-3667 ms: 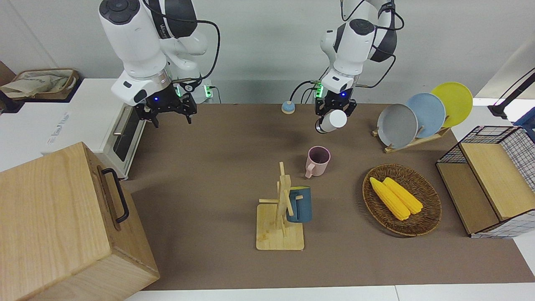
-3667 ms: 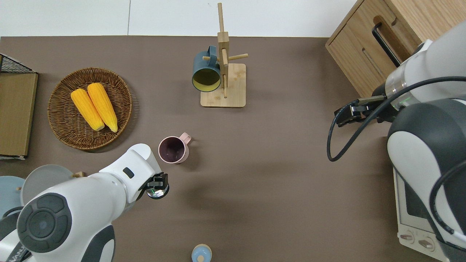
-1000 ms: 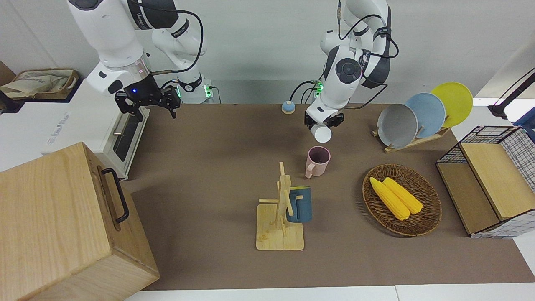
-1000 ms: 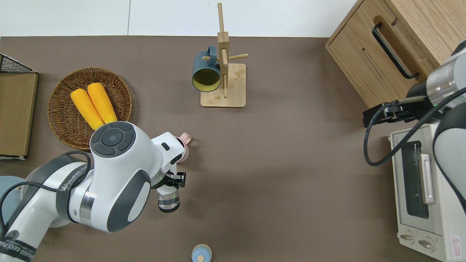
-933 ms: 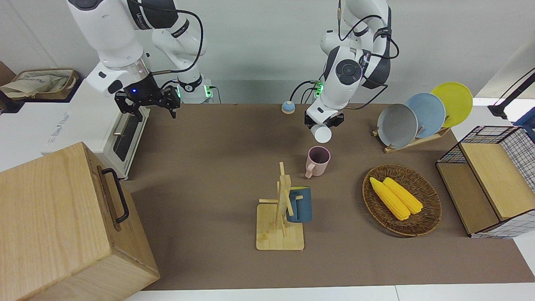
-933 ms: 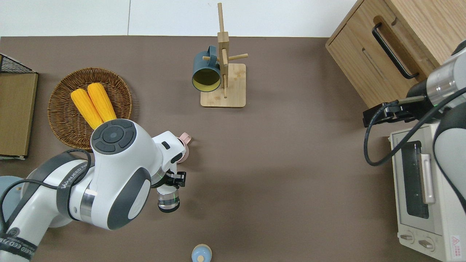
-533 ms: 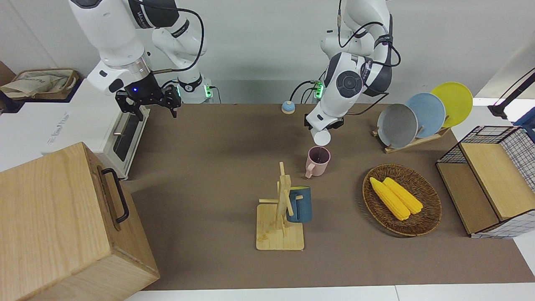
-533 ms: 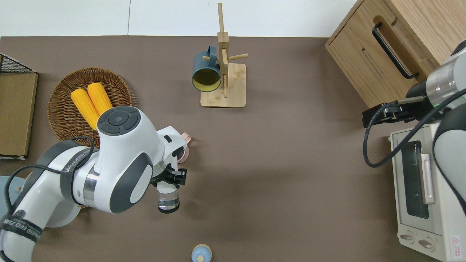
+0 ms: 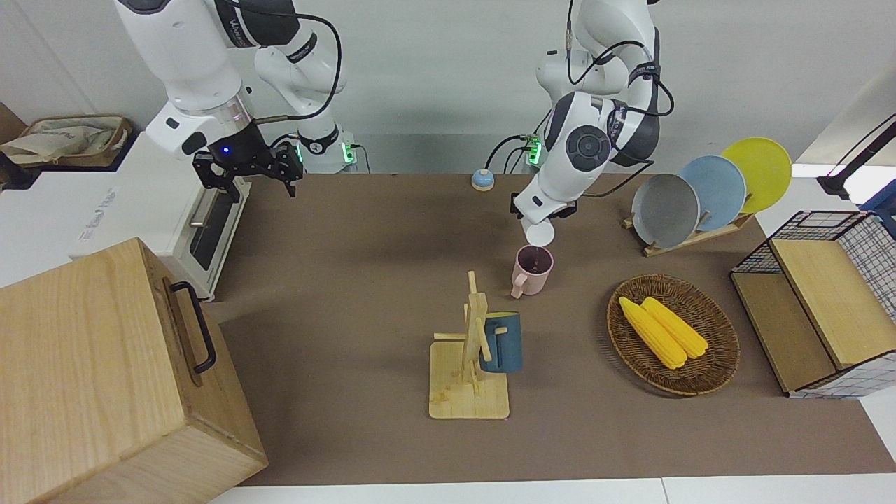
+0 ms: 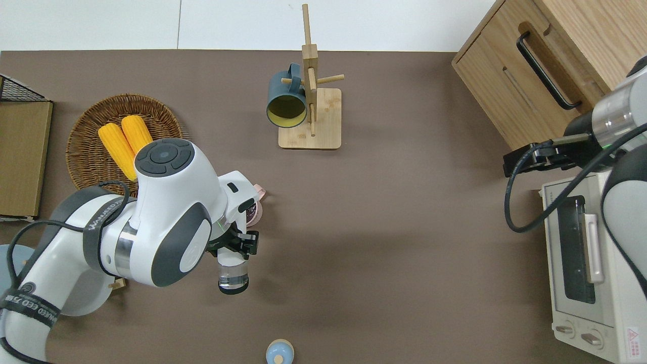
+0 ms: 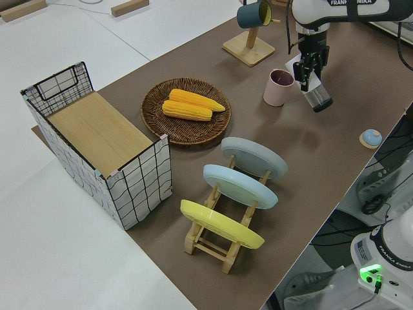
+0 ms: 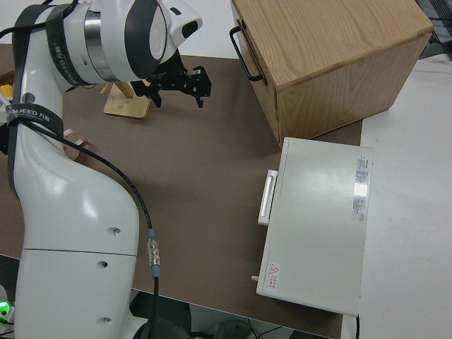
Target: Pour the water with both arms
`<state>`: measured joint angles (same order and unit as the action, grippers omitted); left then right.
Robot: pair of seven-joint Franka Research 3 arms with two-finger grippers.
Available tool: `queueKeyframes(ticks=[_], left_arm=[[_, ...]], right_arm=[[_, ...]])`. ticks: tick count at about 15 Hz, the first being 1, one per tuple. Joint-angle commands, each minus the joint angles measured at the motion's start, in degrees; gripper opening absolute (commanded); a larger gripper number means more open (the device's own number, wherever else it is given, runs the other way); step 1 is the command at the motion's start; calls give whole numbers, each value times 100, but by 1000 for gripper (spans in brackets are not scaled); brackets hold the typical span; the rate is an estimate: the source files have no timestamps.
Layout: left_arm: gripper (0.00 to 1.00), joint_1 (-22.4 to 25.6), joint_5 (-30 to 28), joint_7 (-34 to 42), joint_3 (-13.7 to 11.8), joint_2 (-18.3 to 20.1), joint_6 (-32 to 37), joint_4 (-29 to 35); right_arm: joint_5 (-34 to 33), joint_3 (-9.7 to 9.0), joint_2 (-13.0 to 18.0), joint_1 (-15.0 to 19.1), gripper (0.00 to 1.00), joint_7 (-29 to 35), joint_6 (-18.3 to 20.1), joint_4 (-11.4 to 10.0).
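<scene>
The left arm bends down over the brown table (image 9: 350,280), its left gripper (image 10: 237,247) clamped on a white-and-clear container tilted slightly, base down, beside the pink mug (image 9: 531,270). A wicker basket (image 9: 714,371) of corn and a plate rack (image 11: 226,232) sit nearby. The right gripper (image 9: 248,178) is parked, its fingers spread apart, holding nothing.

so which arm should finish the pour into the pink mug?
Left. The left gripper already holds the white-and-clear container tilted, its mouth beside the pink mug. The right gripper is open, holds nothing and is parked at its own end by the toaster oven.
</scene>
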<state>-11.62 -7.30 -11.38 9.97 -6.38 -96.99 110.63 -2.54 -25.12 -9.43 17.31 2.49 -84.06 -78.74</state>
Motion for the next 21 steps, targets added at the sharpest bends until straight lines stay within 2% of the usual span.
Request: queueKeyframes(ticks=[1,8,21], left_arm=[[0,11,-105,31,-22,14,242,-191],[0,28,-105,4,-39,85,768,-410],[0,20,-105,-5,-31,85,787,-437]], right_arm=[[140,-54,73,114,992,-55,-14,-45],[140,-54,82,114,992,-55,-14,-45],[140,-54,73,106,992,-55,-14,-45]])
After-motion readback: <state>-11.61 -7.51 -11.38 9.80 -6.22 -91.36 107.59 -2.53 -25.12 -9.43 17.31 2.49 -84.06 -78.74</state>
